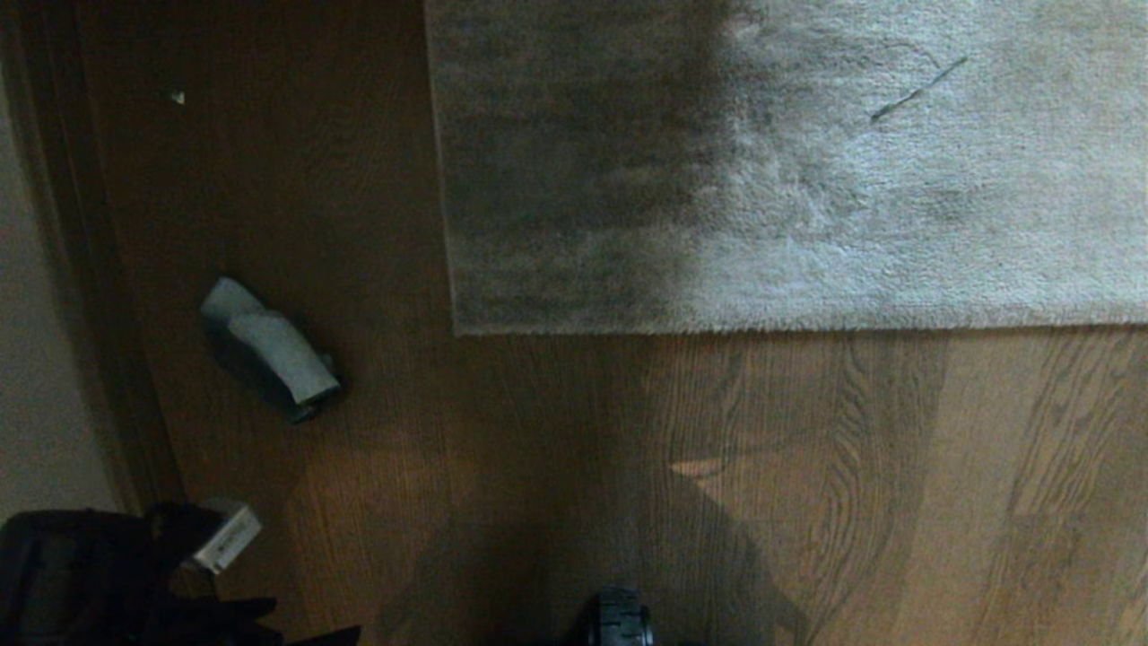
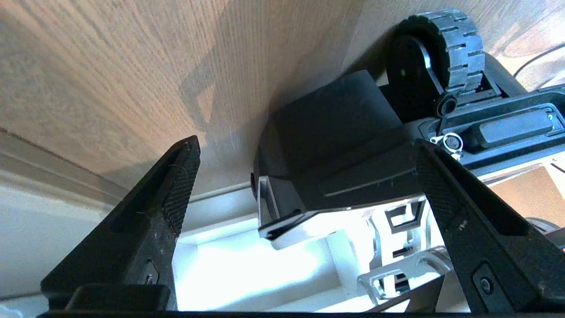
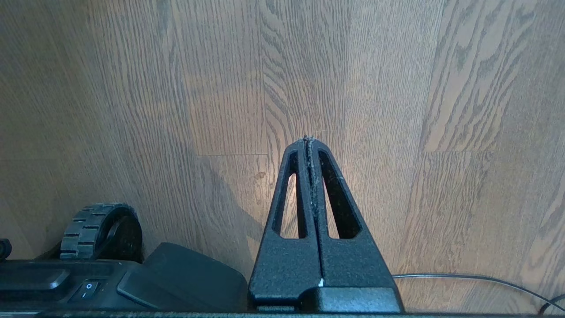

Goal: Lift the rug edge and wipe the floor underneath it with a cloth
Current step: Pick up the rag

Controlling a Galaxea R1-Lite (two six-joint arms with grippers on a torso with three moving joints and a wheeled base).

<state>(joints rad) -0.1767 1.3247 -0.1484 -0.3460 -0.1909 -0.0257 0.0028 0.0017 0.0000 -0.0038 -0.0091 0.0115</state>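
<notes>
My left gripper [image 2: 304, 176] is spread wide with nothing between its fingers [image 2: 178, 185]; past them I see the robot's base [image 2: 335, 132], one of its wheels [image 2: 441, 48] and a pale baseboard [image 2: 44, 207] where the floor meets the wall. In the head view that arm shows only as a dark mass at the lower left corner [image 1: 90, 574]. My right gripper [image 3: 307, 141] is clenched tight, fingertips pressed together, holding nothing, hanging over bare floor [image 3: 220, 88] beside the base, with a thin cable [image 3: 463, 279] trailing nearby.

The rug edge [image 1: 762, 328] runs straight across ahead of me, its square corner [image 1: 459, 330] left of centre, lying flat on the planks. A broad strip of open wood lies between that border and my base, and another runs up the rug's left side towards the wall [image 1: 36, 359].

The cloth [image 1: 269, 348] lies crumpled on the floor to the left of the corner, well apart from the rug: a small grey-blue bundle, bunched long and narrow, untouched by either gripper.
</notes>
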